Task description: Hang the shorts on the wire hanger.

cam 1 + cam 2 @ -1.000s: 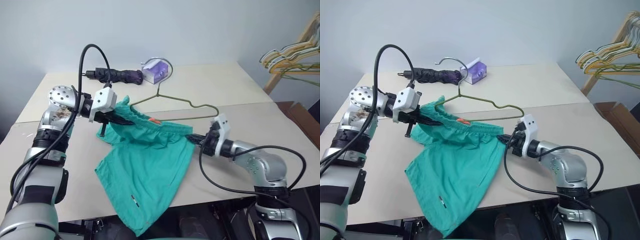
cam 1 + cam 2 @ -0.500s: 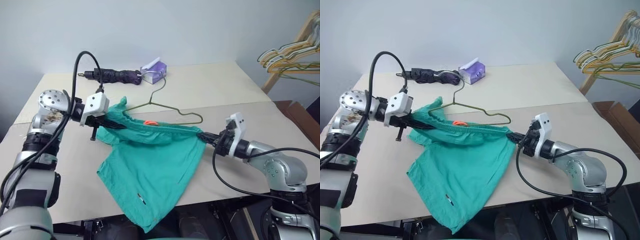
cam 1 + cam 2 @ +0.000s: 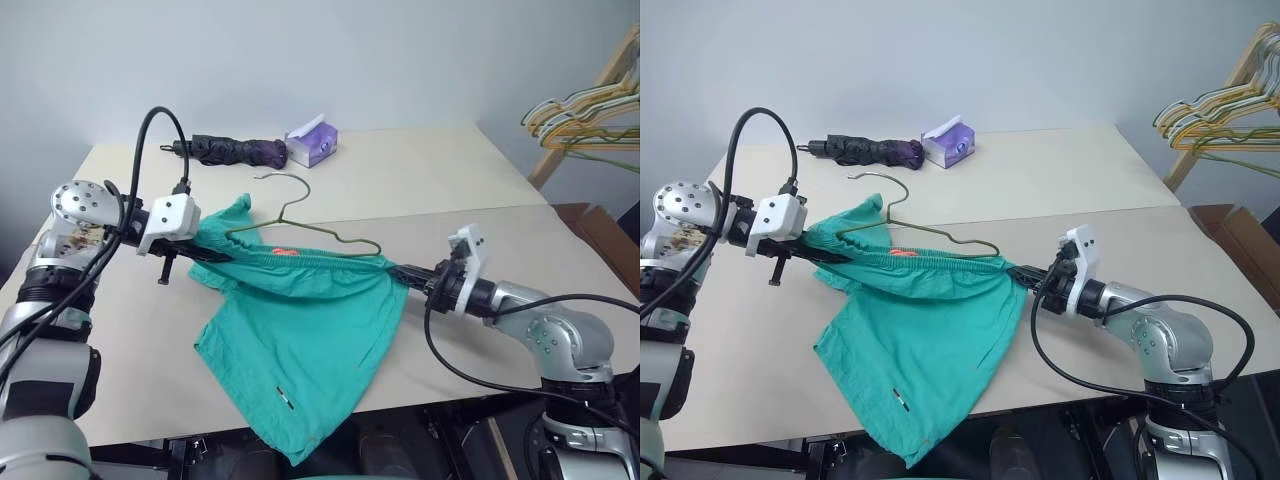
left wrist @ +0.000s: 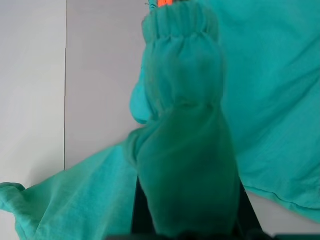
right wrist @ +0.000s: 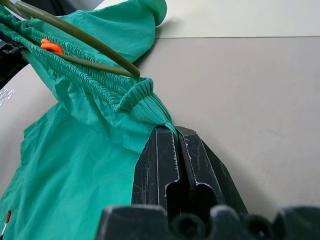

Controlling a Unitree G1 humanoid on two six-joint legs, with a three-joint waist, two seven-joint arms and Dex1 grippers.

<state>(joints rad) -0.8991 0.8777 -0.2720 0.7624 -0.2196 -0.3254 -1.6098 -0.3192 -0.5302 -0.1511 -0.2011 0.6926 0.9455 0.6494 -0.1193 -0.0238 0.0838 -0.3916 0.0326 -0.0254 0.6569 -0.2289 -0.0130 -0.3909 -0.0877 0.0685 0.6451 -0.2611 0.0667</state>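
Shorts (image 3: 300,330) waistband stretched between left end effector (image 3: 205,252), right end effector (image 3: 400,272), both clamped

The shorts (image 3: 300,330) hang stretched between the two arms over the near part of the tabletop (image 3: 460,190), the left gripper (image 3: 205,252) clamped on the waistband's left end and the right gripper (image 3: 398,271) on its right end, the legs drooping past the near edge. The wire hanger (image 3: 300,228) sits along the waistband, its hook rising toward the far side. At the far edge lie an umbrella (image 3: 235,150) and, just right of it, a tissue box (image 3: 313,142); a rack of hangers (image 3: 585,110) stands off to the far right.
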